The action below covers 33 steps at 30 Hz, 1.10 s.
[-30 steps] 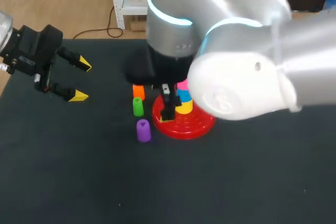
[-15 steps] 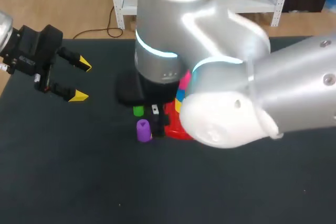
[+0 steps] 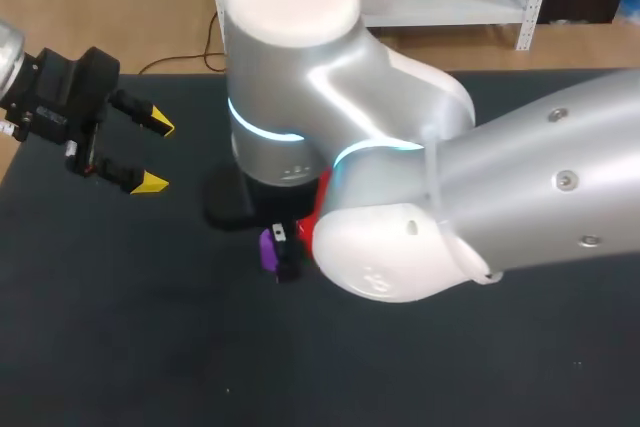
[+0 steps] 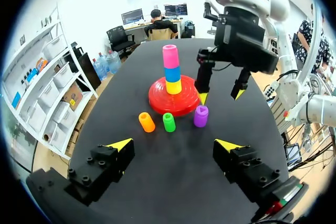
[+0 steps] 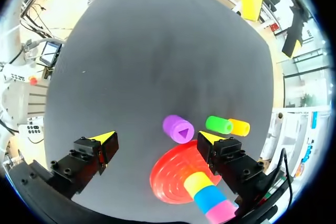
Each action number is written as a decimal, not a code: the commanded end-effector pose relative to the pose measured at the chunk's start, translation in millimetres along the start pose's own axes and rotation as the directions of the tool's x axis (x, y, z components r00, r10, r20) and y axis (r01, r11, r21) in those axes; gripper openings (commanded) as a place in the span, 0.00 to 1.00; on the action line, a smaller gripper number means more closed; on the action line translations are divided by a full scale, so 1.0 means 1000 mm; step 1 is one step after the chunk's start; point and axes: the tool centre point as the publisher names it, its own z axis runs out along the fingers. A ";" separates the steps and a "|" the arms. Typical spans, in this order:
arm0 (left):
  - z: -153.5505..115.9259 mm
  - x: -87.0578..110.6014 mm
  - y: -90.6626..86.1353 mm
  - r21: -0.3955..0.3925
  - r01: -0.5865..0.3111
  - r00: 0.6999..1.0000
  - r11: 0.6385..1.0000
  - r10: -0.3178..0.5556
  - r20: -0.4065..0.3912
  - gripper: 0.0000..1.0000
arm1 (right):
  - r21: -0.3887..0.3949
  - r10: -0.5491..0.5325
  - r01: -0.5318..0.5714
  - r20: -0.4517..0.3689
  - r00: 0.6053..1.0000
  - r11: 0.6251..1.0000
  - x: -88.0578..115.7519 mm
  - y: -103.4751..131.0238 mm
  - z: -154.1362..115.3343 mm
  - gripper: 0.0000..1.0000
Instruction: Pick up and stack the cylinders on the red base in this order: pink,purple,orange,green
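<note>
Progress check, from the head view first: our right arm point(image 3: 450, 217) sweeps in across the middle of the surface point(image 3: 100, 347) and hides nearly everything there. Only the purple cylinder point(image 3: 268, 247) and a strip of the red base peek out beneath it. Our left hand point(image 3: 140, 154) hangs near the surface's left edge, fingers spread wide and holding nothing.

Over to the left wrist view, and now we get the full picture. The red base point(image 4: 157, 100) sits mid-surface carrying a yellow piece point(image 4: 174, 86), a blue piece point(image 4: 172, 73) and the pink cylinder point(image 4: 170, 56) on top, so we judge pink as placed. The orange cylinder point(image 4: 146, 121), green cylinder point(image 4: 168, 122) and purple one wait in a row just beside the base, on the side toward our left hand. Our right hand point(image 4: 221, 96) hovers over the purple end of that row, fingers apart and empty.

Right wrist view confirms it: purple sits ahead of the spread fingers, not yet gripped. By our reckoning purple is next, with orange and green left to stack.
</note>
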 end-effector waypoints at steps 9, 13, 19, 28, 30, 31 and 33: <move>0.000 0.001 0.000 -0.001 -0.001 1.000 1.000 0.001 0.000 1.00 | 0.000 0.024 -0.024 -0.050 0.998 1.000 0.001 -0.013 0.022 1.00; 0.000 0.001 0.000 -0.001 -0.001 1.000 1.000 0.001 0.000 1.00 | -0.002 0.034 -0.034 -0.051 0.998 0.999 0.002 -0.016 0.025 1.00; 0.000 0.001 0.000 -0.001 -0.001 1.000 1.000 0.001 0.000 1.00 | -0.014 0.057 -0.058 -0.049 0.997 0.998 0.003 -0.019 0.029 1.00; 0.000 0.001 0.000 -0.001 -0.001 1.000 1.000 0.001 0.000 1.00 | -0.023 0.067 -0.068 -0.048 0.997 0.997 0.006 -0.022 0.035 1.00; 0.000 0.001 0.000 -0.001 -0.001 1.000 1.000 0.001 0.000 1.00 | -0.025 0.066 -0.068 -0.050 0.997 0.997 0.006 -0.022 0.036 1.00; 0.000 0.001 0.000 -0.001 -0.001 1.000 1.000 0.001 0.000 1.00 | -0.026 0.067 -0.068 -0.051 0.997 0.997 0.006 -0.022 0.037 1.00; 0.000 0.001 0.000 -0.001 -0.001 1.000 1.000 0.001 0.000 1.00 | -0.027 0.066 -0.068 -0.051 0.996 0.997 0.006 -0.022 0.037 1.00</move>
